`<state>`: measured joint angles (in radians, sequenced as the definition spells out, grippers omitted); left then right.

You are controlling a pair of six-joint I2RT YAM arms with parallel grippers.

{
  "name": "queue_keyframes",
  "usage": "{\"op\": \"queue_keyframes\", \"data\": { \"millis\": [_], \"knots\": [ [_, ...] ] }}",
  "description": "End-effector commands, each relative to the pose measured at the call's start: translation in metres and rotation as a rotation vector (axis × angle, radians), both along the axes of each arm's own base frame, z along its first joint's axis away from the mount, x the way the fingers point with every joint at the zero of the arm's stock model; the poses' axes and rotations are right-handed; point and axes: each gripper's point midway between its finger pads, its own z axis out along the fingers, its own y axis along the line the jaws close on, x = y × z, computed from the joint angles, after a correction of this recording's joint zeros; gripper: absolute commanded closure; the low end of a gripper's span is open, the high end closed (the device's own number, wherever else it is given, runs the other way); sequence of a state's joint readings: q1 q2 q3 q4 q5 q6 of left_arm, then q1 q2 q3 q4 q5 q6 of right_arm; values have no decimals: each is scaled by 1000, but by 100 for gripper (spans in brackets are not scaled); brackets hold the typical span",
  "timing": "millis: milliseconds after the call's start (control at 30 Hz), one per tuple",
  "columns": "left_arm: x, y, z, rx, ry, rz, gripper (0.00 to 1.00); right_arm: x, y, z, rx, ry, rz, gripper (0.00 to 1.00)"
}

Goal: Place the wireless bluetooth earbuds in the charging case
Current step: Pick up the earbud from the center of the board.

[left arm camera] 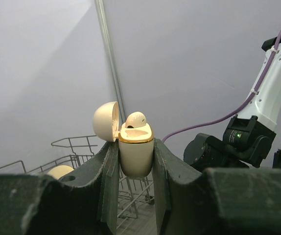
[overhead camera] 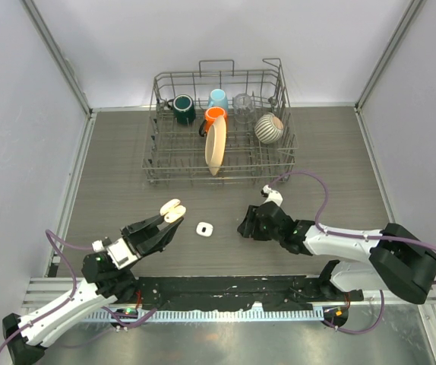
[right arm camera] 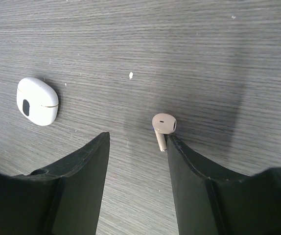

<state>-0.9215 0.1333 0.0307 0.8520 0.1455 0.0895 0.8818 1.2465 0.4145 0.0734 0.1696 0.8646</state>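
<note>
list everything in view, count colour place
cream case: 1, cream, open, in left gripper
seated earbud: 1, cream, in cream case
loose earbud: 1, pale, on table
white case: 1, white, shut, on table
dish rack: 1, grey, far side
green mug: 1, dark green, in rack
orange mug: 1, orange, in rack
cup: 1, light blue, in rack
glass: 1, clear, in rack
striped bowl: 1, grey-white, in rack
cream dish: 1, cream, in rack
left gripper: 1, black, shut on cream case
right gripper: 1, black, open over loose earbud
</note>
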Motion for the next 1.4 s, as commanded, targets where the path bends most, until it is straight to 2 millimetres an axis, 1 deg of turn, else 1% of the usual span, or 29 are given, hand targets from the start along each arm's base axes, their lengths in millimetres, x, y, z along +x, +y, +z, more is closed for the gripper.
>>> {"op": "queue_keyframes", "data": {
  "millis": [0, 67, 100, 133, 167, 200, 233, 300, 333, 400, 467, 600, 900, 1000, 1067, 1367],
  "knots": [
    [9, -8, -37, 48, 44, 14, 100, 1, 7, 14, 30, -10, -10, 44],
    [9, -7, -36, 44, 41, 14, 100, 5, 0, 13, -26, -25, -24, 44],
    [9, -7, -35, 45, 40, 13, 100, 8, -2, 17, -50, -33, -27, 44],
    [9, -8, -36, 48, 44, 12, 100, 10, -11, 15, -110, -42, -34, 44],
    [9, -7, -34, 42, 41, 15, 100, 12, -13, 16, -136, -49, -36, 45],
    [9, -7, -35, 45, 40, 15, 100, 17, -12, 22, -148, -60, -39, 45],
    [10, -7, -35, 45, 42, 16, 100, 18, -20, 21, -199, -62, -45, 45],
    [10, -7, -34, 46, 41, 17, 100, 22, -19, 27, -218, -74, -44, 45],
    [10, -8, -35, 49, 41, 18, 100, 21, -22, 24, -241, -67, -47, 45],
    [11, -8, -36, 51, 43, 22, 100, 22, -18, 25, -243, -66, -33, 45],
    [11, -8, -35, 51, 44, 24, 100, 22, -17, 19, -260, -51, -21, 46],
    [11, -9, -34, 51, 40, 22, 100, 24, -14, 16, -289, -43, -3, 47],
    [13, -10, -35, 58, 46, 23, 100, 26, -6, 11, -303, -30, 37, 53],
    [13, -11, -35, 59, 47, 23, 100, 27, -4, 11, -306, -28, 37, 58],
    [13, -11, -35, 62, 48, 22, 100, 25, -6, 7, -322, -14, 43, 59],
    [13, -11, -36, 61, 51, 22, 100, 22, -6, 5, -322, 3, 51, 59]
  ]
}}
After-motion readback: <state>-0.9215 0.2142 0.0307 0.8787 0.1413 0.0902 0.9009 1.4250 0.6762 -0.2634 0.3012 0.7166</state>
